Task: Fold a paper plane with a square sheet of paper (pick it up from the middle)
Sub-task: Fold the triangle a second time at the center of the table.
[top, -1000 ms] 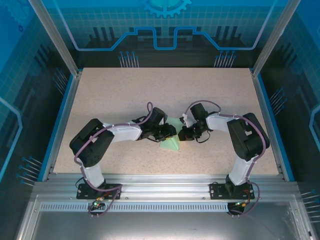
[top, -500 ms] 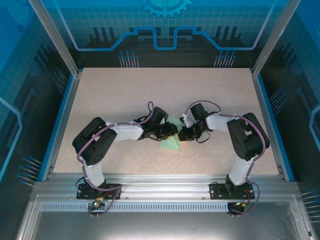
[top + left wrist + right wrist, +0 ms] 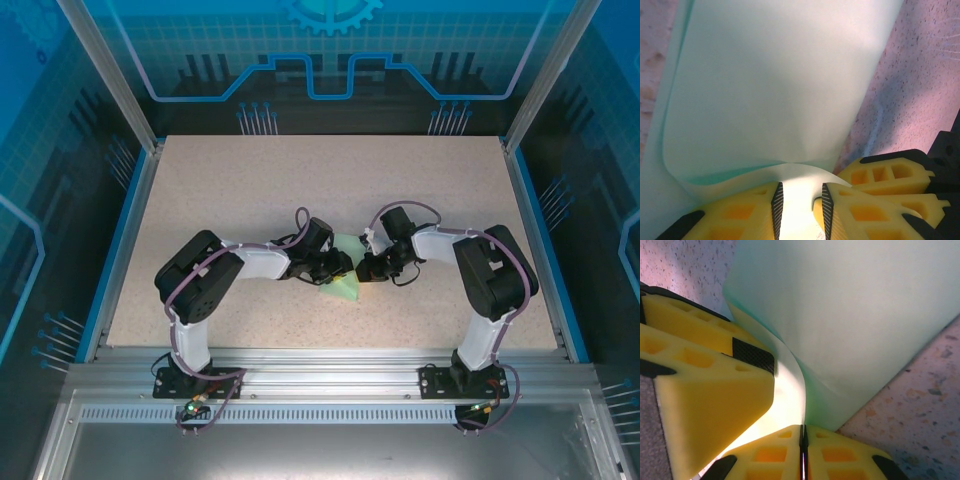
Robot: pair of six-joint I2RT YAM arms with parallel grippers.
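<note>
Right pincer (image 3: pixel 802 440) — pinching mint paper (image 3: pixel 855 315) — tabletop (image 3: pixel 920 420).

Both arms have the same build. Each one has big black joint housings and white link covers between them. A thin purple-grey cable runs along each arm, makes loops near the wrist and goes down to the base. Each base is a small black block which is bolted on a silver aluminium rail, and a small lit indicator is visible just in front of each base.

The left pincer (image 3: pixel 799 212) has yellow fingers (image 3: pixel 735 215) of wedge shape with moulded hollow pockets, black ribbed pads on the inner faces and black mounts behind. The right pincer (image 3: pixel 803 440) has the same yellow fingers (image 3: pixel 840 455).
</note>
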